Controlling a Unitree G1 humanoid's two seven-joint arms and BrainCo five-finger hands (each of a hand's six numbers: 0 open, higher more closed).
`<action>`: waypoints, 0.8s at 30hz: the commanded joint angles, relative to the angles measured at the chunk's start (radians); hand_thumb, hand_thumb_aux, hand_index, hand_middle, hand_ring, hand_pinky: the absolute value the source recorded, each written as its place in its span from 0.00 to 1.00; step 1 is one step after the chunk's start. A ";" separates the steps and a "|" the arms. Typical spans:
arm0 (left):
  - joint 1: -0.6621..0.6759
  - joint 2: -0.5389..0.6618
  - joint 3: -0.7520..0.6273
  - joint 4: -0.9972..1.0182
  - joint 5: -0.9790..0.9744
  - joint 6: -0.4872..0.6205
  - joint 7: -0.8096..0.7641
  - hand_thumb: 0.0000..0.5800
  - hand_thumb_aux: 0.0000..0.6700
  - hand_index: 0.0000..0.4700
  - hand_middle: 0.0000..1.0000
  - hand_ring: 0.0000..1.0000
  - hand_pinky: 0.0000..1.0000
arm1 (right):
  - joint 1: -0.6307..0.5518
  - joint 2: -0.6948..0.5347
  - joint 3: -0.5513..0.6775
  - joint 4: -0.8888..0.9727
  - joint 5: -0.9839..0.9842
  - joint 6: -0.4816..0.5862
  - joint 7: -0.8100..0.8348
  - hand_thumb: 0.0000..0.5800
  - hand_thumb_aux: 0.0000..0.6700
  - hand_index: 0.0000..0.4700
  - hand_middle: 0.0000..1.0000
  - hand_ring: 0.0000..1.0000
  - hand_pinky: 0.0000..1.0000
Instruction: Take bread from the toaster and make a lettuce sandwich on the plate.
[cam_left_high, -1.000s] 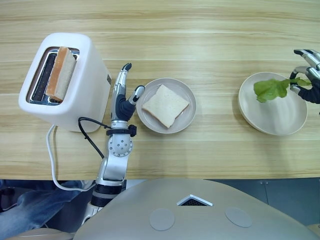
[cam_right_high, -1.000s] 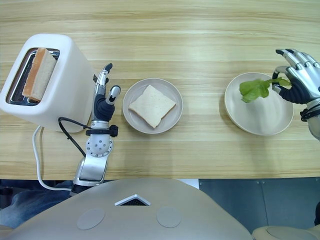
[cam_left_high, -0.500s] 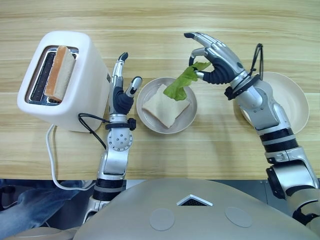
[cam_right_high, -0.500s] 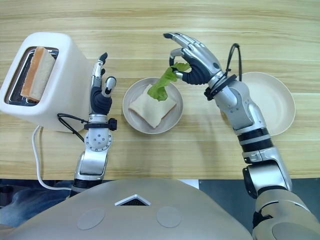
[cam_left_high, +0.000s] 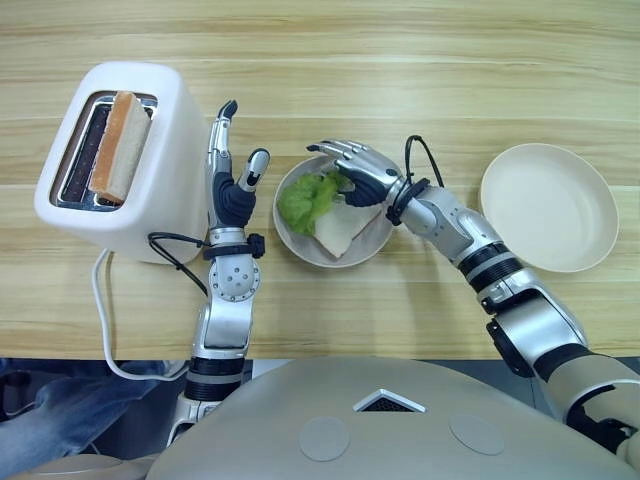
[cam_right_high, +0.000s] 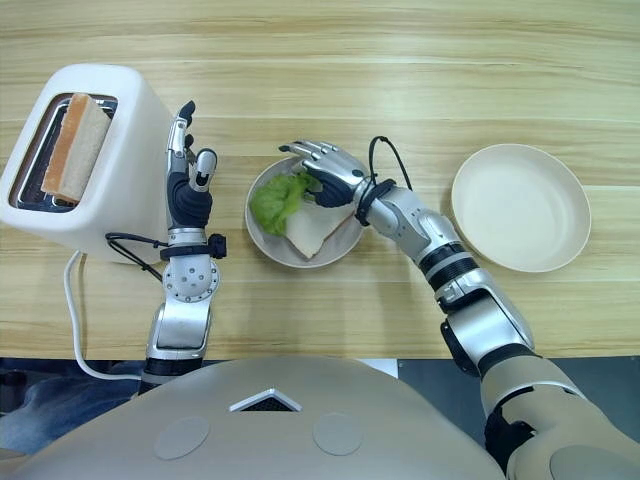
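Note:
A white toaster stands at the left with one slice of bread upright in its slot. To its right is a beige plate holding a bread slice. Green lettuce lies bunched on the slice's left part and the plate. My right hand is low over the plate, its fingers closed on the lettuce's right edge. My left hand stands upright and open between the toaster and the plate, holding nothing.
A second beige plate sits bare at the right. The toaster's white cord runs off the table's near edge. The wooden table stretches wide behind the toaster and plates.
My right hand carried the lettuce from the right plate across to the left plate and lowered it onto the bread. The left hand shifted slightly left and up.

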 joint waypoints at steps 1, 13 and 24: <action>-0.005 0.006 0.008 0.022 -0.007 0.000 -0.008 0.00 0.00 0.00 0.00 0.00 0.00 | 0.072 -0.114 -0.020 -0.134 -0.027 0.001 0.034 1.00 1.00 1.00 0.00 0.00 0.00; -0.009 0.016 0.022 0.029 -0.016 -0.006 -0.024 0.00 0.00 0.00 0.00 0.00 0.00 | 0.192 -0.219 -0.179 -0.452 -0.003 0.075 0.063 0.00 0.00 0.00 0.00 0.00 0.00; -0.013 0.026 -0.011 -0.118 0.014 0.001 -0.084 0.00 0.00 0.00 0.00 0.00 0.00 | 0.287 -0.210 -0.274 -0.524 0.118 0.152 0.138 0.00 0.00 0.00 0.00 0.00 0.00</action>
